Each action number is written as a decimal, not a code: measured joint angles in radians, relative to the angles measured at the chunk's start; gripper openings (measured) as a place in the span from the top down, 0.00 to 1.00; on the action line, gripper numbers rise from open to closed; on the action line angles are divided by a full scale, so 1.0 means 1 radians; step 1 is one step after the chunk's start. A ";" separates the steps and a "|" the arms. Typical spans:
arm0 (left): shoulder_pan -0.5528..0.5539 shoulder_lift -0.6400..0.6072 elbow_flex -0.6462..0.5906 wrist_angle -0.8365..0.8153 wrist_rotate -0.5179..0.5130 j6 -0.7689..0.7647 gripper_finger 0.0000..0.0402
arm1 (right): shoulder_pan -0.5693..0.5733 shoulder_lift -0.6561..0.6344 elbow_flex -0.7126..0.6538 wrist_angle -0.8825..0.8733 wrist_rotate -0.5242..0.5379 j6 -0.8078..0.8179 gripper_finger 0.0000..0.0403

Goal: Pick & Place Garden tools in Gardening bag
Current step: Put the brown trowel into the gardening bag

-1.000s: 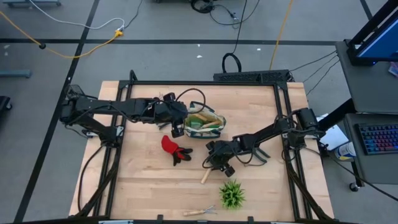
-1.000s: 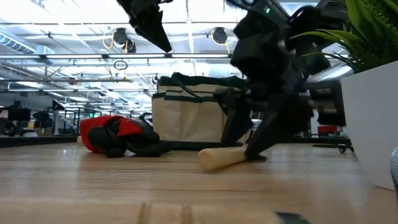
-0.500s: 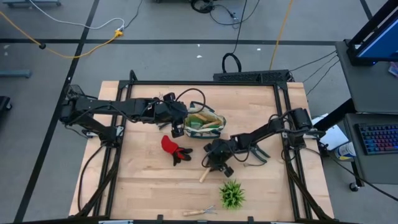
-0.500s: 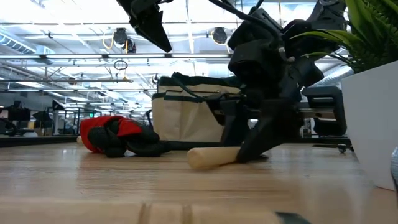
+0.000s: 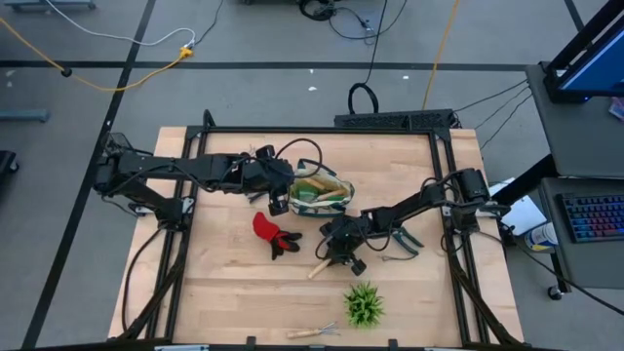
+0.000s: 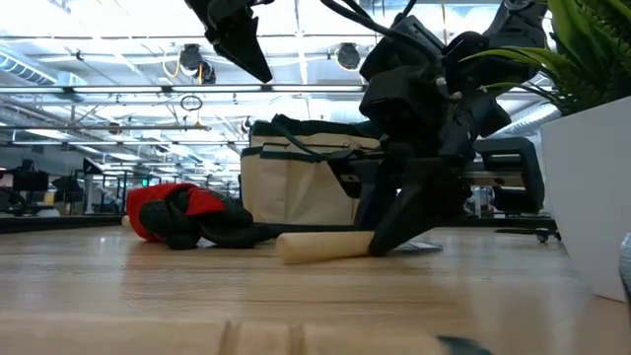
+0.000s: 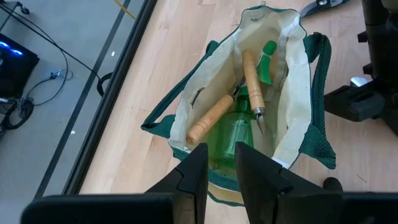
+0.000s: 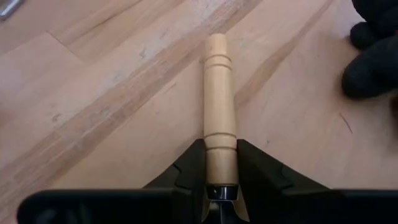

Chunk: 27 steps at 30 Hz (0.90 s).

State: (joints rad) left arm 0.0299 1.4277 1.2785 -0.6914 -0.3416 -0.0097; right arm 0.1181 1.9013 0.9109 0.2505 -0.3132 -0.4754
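While gripped, handle point(image 8: 220, 106) juts beyond right claw point(image 8: 221, 167).

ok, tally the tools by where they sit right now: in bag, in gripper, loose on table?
In gardening bag: 2 wooden-handled tools
In right gripper: 1 wooden-handled tool
Loose on table: 3, red-and-black glove, small rake, pruning shears
Total: 6

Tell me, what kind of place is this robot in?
Probably a robot lab or workshop: a wooden table on a taped grey floor, cables lying about, a computer keyboard beside it, and bright ceiling lights in a big hall.
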 joint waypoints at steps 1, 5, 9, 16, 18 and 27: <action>0.000 0.000 0.000 0.000 0.000 0.000 0.79 | 0.000 -0.006 -0.001 0.000 0.003 0.007 0.81; 0.000 0.000 0.000 -0.001 0.000 -0.005 0.79 | -0.002 -0.048 -0.003 -0.007 0.023 0.017 0.83; 0.000 0.000 0.000 -0.002 0.000 -0.022 0.79 | -0.001 -0.110 -0.003 -0.002 0.066 0.044 0.84; 0.000 0.000 0.000 -0.004 0.001 -0.026 0.79 | 0.001 -0.226 -0.002 -0.023 0.059 0.078 0.82; 0.000 0.000 0.000 -0.004 0.002 -0.026 0.79 | 0.001 -0.262 -0.002 -0.024 0.057 0.101 0.83; 0.000 0.000 0.000 -0.006 0.003 -0.022 0.79 | 0.001 -0.417 -0.001 -0.019 0.204 0.076 0.82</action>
State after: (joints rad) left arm 0.0299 1.4277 1.2781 -0.6979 -0.3382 -0.0321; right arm 0.1188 1.4845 0.9096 0.2318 -0.1092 -0.3993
